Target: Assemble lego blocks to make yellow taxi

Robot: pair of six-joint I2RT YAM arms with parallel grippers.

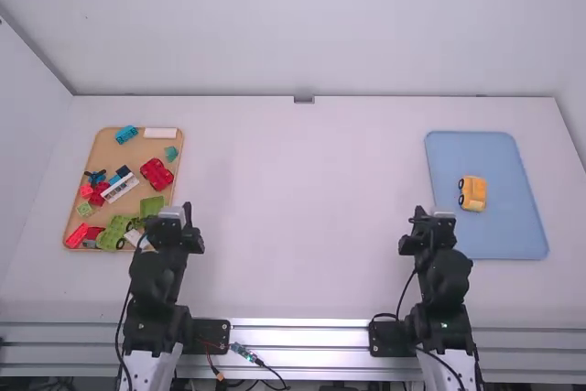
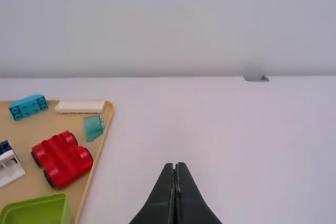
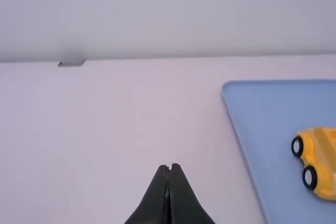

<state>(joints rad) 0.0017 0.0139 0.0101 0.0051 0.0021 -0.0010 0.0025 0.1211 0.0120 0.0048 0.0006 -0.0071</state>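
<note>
The yellow car [image 1: 473, 193] is set near the left edge of the blue tray [image 1: 513, 235], with wheels [image 3: 310, 177] fitted; whether any roof piece is left to be added cannot be told. Jaws of the left gripper [image 2: 176, 166] and right gripper [image 3: 169, 167] are clenched, empty.

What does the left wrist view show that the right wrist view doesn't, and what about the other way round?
Extra in the left wrist view: a tan tray with a blue brick, a long white block, a teal piece, a red wheeled base, a green piece and a white piece.

Extra in the right wrist view: a blue tray with a yellow car on it.

In both: the white table, the wall and black gripper fingers closed together.
</note>
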